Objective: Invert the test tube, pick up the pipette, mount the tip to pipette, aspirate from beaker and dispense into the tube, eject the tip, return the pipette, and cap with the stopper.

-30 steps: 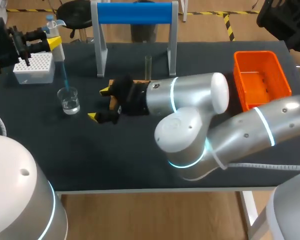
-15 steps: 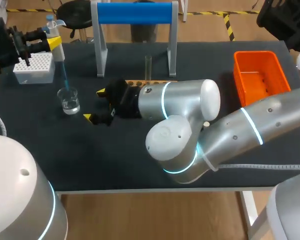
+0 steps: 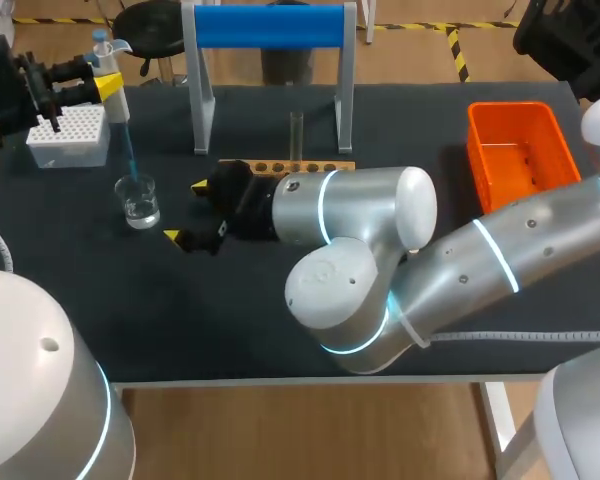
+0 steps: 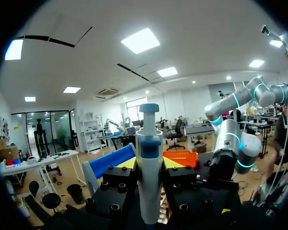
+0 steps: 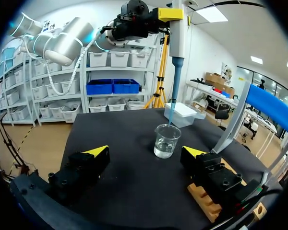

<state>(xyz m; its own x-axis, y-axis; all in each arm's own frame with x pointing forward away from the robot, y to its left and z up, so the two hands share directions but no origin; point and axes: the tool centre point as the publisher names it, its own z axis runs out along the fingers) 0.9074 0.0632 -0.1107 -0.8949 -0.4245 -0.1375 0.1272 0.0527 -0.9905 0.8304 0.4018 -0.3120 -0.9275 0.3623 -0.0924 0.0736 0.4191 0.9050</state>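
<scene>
Left gripper (image 3: 98, 86) is clamped on the pipette (image 4: 149, 177), one finger each side of the body below the plunger. That's a good place to hold it: the barrel is stiff plastic, light and a bit slick, so I'd guess it wants a firm squeeze there and nothing pressing on the plunger.

The pipette hangs upright over the beaker (image 3: 139, 200), near the table's left end, just beside the tip box (image 3: 68, 135). The blue tip (image 5: 173, 103) is mounted and its end sits right at the beaker's mouth. I can't tell if it's actually in the water. That tip is thin and only pushed on, so a sideways bump on the glass rim could probably bend it or pop it off. The beaker looks small and light and should slide or tip easily.

Right gripper (image 3: 185, 210) is empty, jaws spread wide, low over the mat near the beaker and next to the rack (image 3: 290, 166).

The tube (image 3: 296, 135) stands upright at the rack's back edge. It's thin glass, so fragile and slippery, and I'd grip it gently high up.
</scene>
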